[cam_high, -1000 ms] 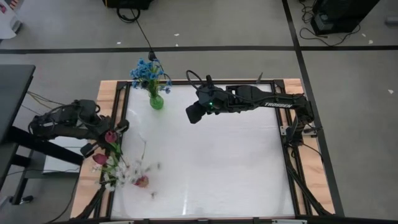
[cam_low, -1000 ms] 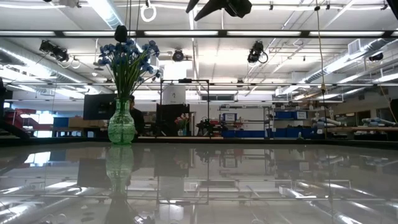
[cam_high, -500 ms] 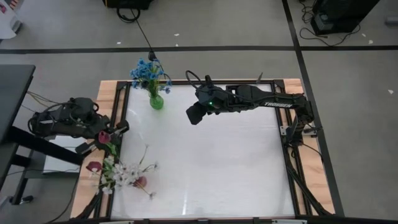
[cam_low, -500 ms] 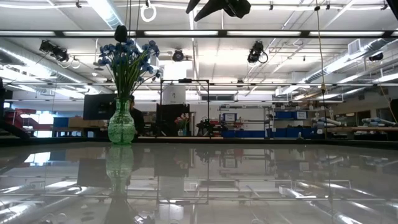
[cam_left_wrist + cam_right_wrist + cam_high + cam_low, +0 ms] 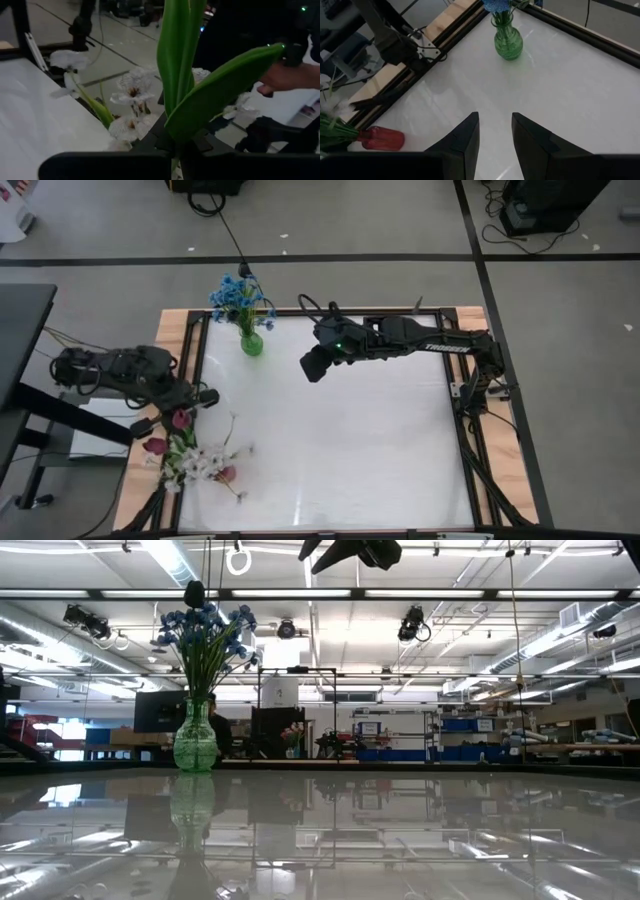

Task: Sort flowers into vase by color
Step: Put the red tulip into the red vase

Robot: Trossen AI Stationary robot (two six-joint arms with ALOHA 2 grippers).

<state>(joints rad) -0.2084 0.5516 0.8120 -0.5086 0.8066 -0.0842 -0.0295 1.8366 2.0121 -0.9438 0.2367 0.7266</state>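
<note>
A green glass vase holding blue flowers stands at the table's far left. My left gripper, at the table's left edge, is shut on a tulip sprig. Its pink-red bud shows on the gripper's near side. A red glass vase of flowers, white blossoms and pink-red buds, stands at the near left corner. My right gripper hangs open above the table's far middle, with nothing between its fingers. My left gripper pinches the tulip's green stem between its two fingers, just below the leaves. The stem lies across the fingers. The bud is outside the wrist view. Whether it is clear of the red vase's flowers, I cannot tell.
A wooden frame borders the white table, whose middle and right are bare. A person's hand shows beyond the table's edge.
My left gripper, still shut on the tulip, has moved a little toward the table's near edge and inward from the left edge, and the bud has gone with it. The red vase's white blossoms, blurred a second ago, now lie still.
</note>
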